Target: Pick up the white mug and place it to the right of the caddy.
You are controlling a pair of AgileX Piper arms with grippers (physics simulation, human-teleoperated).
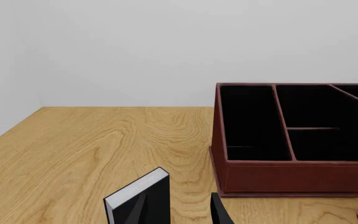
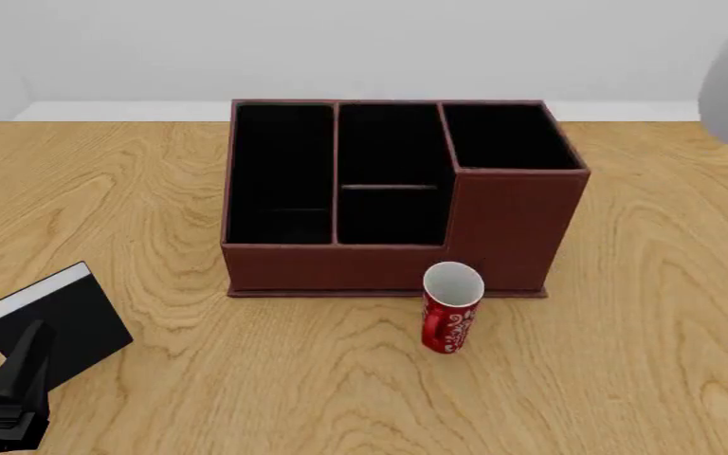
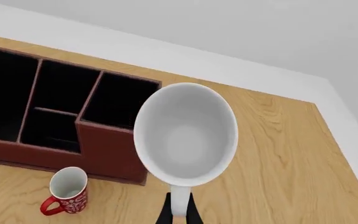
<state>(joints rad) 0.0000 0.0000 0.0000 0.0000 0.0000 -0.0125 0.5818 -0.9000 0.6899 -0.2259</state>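
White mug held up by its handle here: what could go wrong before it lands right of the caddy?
1. The right tool pinches only the handle of the white mug, so the mug may swing or slip while carried.
2. The mug hangs close to the caddy's taller corner; lowering too early could clip that wall.
3. The red mug stands in front of the caddy, and a low sweep could topple it.

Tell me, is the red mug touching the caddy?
Cannot tell. The front view has the red mug overlapping the caddy base; no view shows a gap or contact plainly.
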